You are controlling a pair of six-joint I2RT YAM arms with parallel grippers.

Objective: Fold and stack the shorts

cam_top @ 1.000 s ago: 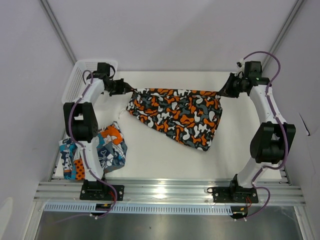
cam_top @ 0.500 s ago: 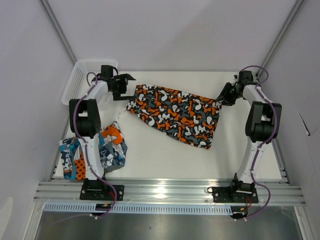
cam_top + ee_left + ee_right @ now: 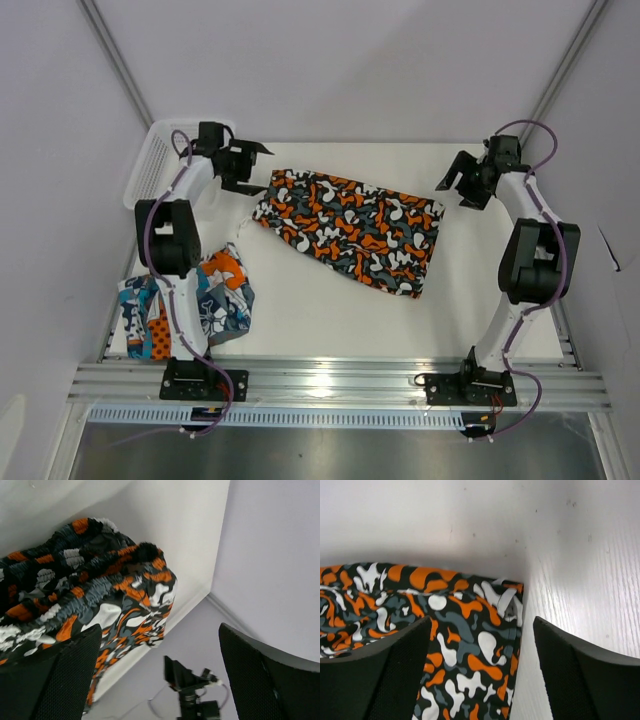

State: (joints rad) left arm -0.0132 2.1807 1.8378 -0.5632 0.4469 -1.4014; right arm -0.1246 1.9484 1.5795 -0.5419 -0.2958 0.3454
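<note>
White table (image 3: 330,320): camouflage shorts (image 3: 350,228), patchwork shorts (image 3: 226,296), two pairs; left gripper (image 3: 258,168), right gripper (image 3: 457,194) apart.

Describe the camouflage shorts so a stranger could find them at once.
Start at the white table; the camouflage shorts lie folded in half across its far middle. Their orange, black, white and grey blotches set them apart from the crumpled teal patchwork shorts at the near left corner.

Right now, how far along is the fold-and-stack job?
Done: the camouflage shorts lie folded in half on the table. In hand: nothing; the left gripper and right gripper stand open beside its far corners. Remaining: folding that pair further, then the patchwork shorts, crumpled at the near left; nothing is stacked.
</note>
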